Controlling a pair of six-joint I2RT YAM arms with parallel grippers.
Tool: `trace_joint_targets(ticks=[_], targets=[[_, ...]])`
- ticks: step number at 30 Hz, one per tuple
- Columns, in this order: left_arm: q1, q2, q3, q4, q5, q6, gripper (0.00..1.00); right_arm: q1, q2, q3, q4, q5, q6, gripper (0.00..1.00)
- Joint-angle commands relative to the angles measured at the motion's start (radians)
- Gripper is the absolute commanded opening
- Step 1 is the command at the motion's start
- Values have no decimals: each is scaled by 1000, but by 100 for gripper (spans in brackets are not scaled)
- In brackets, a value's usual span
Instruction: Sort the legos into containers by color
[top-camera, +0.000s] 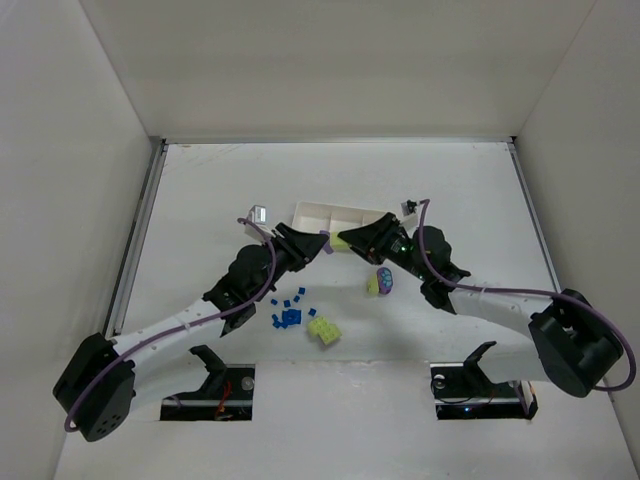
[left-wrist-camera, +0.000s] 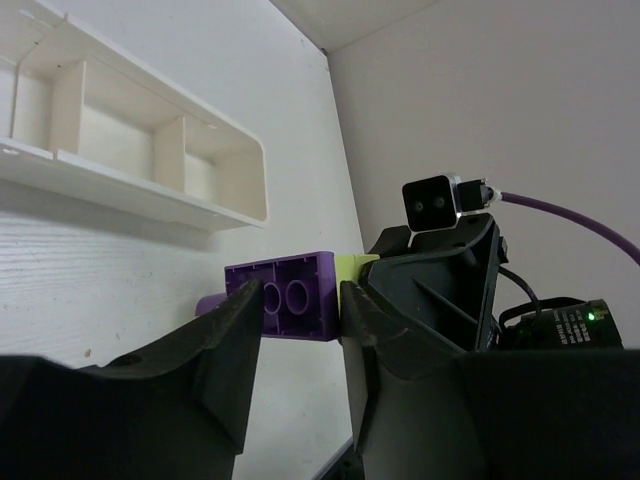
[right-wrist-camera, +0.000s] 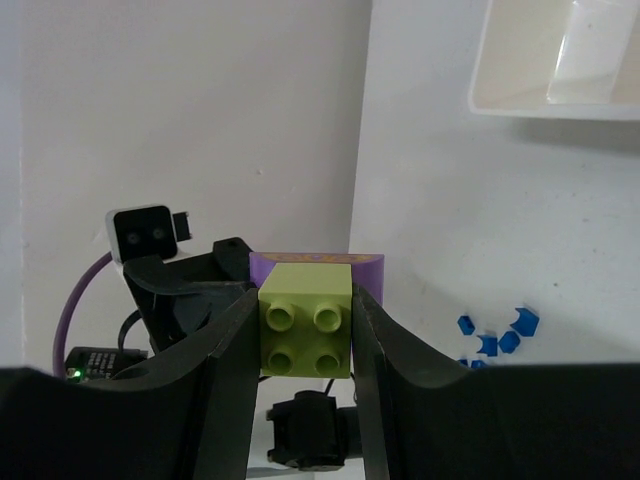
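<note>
A purple brick (left-wrist-camera: 290, 298) and a yellow-green brick (right-wrist-camera: 305, 320) are stuck together and in the air between both grippers, just in front of the white tray (top-camera: 345, 212). My left gripper (left-wrist-camera: 295, 310) is closing on the purple brick (top-camera: 325, 241). My right gripper (right-wrist-camera: 305, 322) is shut on the yellow-green brick (top-camera: 341, 241). The tray's compartments (left-wrist-camera: 120, 140) that show look empty. Several tiny dark blue bricks (top-camera: 288, 311) lie on the table near the left arm. They also show in the right wrist view (right-wrist-camera: 497, 335).
A larger yellow-green brick (top-camera: 323, 329) lies beside the blue ones. A purple and yellow-green piece (top-camera: 380, 281) lies under the right arm. White walls enclose the table on three sides. The tray's corner (right-wrist-camera: 545, 85) shows at the upper right of the right wrist view.
</note>
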Motion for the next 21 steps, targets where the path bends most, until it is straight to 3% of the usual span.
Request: trace_joint_targets(ticks=[1,10,14,21], targets=[[-10,6,27,56,-25,34,32,-11,9,0,71,15,-33,25],[-62,63,50,62,-34,103,25,-6,20,3,68,13,-59,24],[-64,72,58,62,-41,121,12,-9,29,0,68,9,-62,23],[-71,75,73,50,-86,173,2,-35,19,-18,66,1,-75,22]])
